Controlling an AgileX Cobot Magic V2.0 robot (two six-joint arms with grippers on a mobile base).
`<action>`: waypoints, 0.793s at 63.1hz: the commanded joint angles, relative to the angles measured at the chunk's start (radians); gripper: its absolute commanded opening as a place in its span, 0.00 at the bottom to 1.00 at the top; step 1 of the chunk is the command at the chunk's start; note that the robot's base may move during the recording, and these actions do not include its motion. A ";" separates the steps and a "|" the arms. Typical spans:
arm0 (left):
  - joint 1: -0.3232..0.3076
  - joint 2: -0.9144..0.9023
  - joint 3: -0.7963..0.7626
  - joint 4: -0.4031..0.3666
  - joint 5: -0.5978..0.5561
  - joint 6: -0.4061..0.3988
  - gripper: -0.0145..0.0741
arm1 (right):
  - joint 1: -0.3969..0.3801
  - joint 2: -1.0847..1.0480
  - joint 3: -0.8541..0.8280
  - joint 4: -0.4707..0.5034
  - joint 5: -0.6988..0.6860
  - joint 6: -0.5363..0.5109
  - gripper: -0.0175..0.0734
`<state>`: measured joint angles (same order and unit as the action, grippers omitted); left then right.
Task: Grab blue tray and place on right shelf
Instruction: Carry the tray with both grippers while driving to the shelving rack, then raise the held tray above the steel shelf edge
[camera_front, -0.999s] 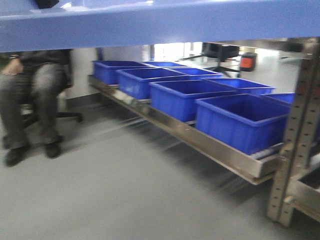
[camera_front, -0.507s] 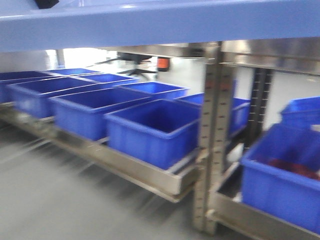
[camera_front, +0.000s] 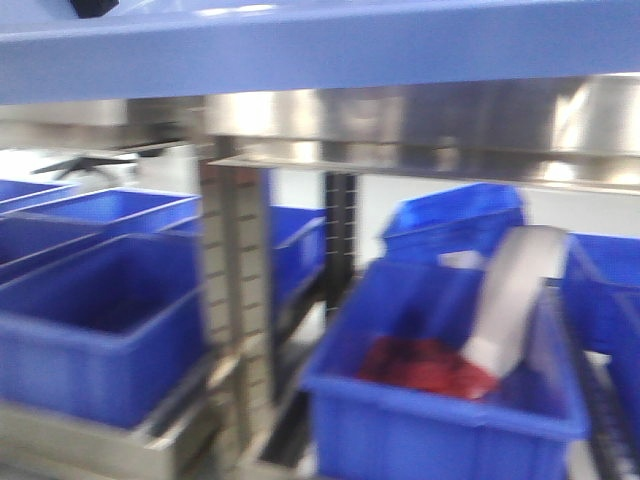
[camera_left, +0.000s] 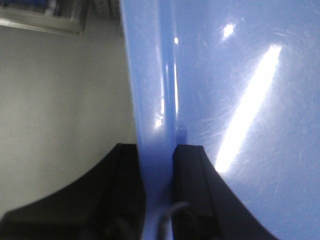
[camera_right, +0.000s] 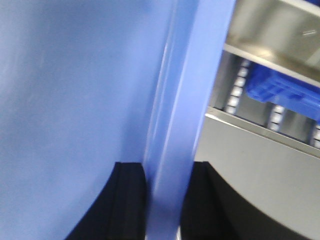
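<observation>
Grips the flared rim of the blue tray (camera_left: 240, 100) with the left gripper (camera_left: 157, 157), black fingers (camera_left: 125, 170) closed down to the thickness of the rim, one on each face, touching the plastic. Grips the opposite rim in the same manner with the right gripper (camera_right: 167, 172), jaws narrowed onto the edge and pressed against both sides. Holds the tray raised between the two arms, clear of the grey floor (camera_left: 60, 100) seen beside it in the left wrist view. Spans the full top of the front view as a glossy periwinkle band with bright light reflections. Positions the tray in front of the right shelf (camera_front: 420, 125), not on it. Presents the shelf's brushed stainless front rail just below the tray edge in the front view, blurred. Runs a grey perforated upright (camera_front: 235, 300) down from that rail, left of centre. Houses, right of the upright on the lower level, a deep blue storage bin (camera_front: 440, 430) containing red items (camera_front: 425, 365) of uncertain kind and a pale grey strip (camera_front: 515, 295) rising at a slant out of the bin. Seats a second deep bin (camera_front: 95, 340) left of the upright on a steel ledge, with further bins behind it. Sets another blue bin (camera_front: 455, 220) behind the one with the red contents. Renders all far detail too soft for finer identification.
</observation>
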<state>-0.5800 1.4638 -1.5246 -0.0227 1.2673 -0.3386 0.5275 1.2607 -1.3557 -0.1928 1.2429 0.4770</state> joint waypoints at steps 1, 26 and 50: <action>-0.020 -0.030 -0.028 -0.075 0.070 0.034 0.11 | 0.012 -0.028 -0.030 0.033 -0.109 -0.034 0.25; -0.020 -0.030 -0.028 -0.075 0.070 0.034 0.11 | 0.012 -0.028 -0.030 0.033 -0.109 -0.034 0.25; -0.020 -0.030 -0.028 -0.075 0.070 0.034 0.11 | 0.012 -0.028 -0.030 0.033 -0.109 -0.034 0.25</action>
<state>-0.5800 1.4638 -1.5246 -0.0249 1.2673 -0.3386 0.5275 1.2607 -1.3557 -0.1940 1.2429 0.4770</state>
